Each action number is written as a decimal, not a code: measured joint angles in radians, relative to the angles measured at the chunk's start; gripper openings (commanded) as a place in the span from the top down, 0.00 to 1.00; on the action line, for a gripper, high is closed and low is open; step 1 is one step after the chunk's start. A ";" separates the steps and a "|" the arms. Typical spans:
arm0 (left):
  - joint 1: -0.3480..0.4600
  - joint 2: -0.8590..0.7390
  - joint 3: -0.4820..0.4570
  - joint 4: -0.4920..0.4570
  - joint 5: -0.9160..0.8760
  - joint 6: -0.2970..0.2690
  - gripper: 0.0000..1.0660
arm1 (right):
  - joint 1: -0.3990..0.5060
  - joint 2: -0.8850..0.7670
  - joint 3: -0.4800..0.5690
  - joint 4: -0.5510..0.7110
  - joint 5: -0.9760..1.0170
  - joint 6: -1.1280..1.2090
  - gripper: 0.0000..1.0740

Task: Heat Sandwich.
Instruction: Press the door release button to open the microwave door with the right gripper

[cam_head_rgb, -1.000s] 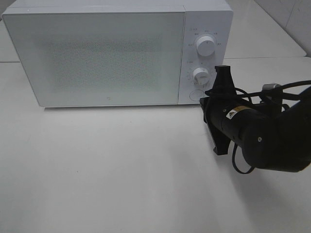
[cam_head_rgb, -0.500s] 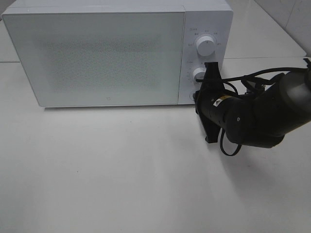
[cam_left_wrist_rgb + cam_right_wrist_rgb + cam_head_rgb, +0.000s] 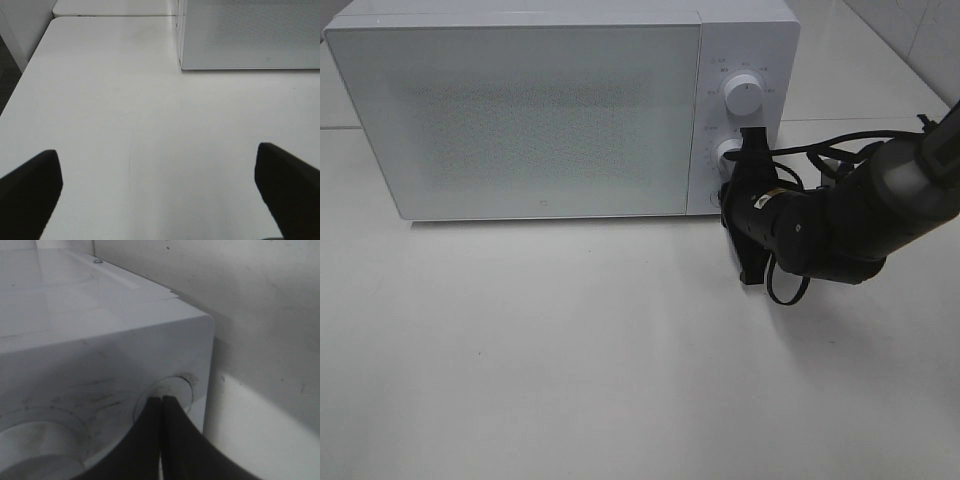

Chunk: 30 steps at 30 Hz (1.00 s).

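Microwave (image 3: 520, 120) with its door shut on the white table (image 3: 570, 350), right gripper (image 3: 730, 195) up against the control panel.

Right gripper's two black fingers were clenched together on nothing, their tips meeting at the round button (image 3: 180, 387) near the panel's bottom corner, below the upper knob (image 3: 743, 97) and the lower knob (image 3: 730, 153); whether the tips actually touched the button or stopped just short of it could not be told from the right wrist view. Left gripper (image 3: 155, 150) hung released, its fingers (image 3: 30, 195) spread wide over bare tabletop well apart from the microwave's front left corner, holding nothing. Where the sandwich lay could not be told: the frosted door showed nothing of the inside.
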 measured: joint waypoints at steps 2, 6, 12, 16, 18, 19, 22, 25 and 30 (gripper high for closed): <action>0.000 0.000 0.000 0.000 0.000 0.000 0.05 | -0.002 0.000 -0.002 -0.001 0.000 0.000 0.99; 0.000 0.000 0.000 0.000 0.000 0.000 0.05 | -0.002 0.009 -0.002 -0.002 -0.012 0.000 1.00; 0.000 0.000 0.000 0.000 0.000 0.000 0.05 | -0.002 0.011 -0.005 -0.002 -0.036 0.000 0.99; 0.000 0.000 0.000 0.000 0.000 0.000 0.05 | -0.002 0.015 -0.011 0.001 -0.036 0.000 0.99; 0.000 0.000 0.000 0.000 0.000 0.000 0.05 | -0.001 0.015 -0.019 0.012 -0.026 0.000 0.99; 0.000 0.000 0.000 0.000 0.000 0.000 0.05 | 0.000 0.015 -0.022 0.016 -0.026 0.000 0.99; 0.000 0.000 0.000 0.000 0.000 0.000 0.05 | 0.001 0.018 -0.028 0.024 -0.026 0.000 0.99; 0.000 0.000 0.000 0.000 0.000 0.000 0.05 | 0.003 0.025 -0.029 0.024 -0.048 0.003 0.99; 0.000 0.000 0.000 0.000 0.000 0.000 0.05 | 0.007 0.048 -0.043 0.032 -0.081 0.000 0.99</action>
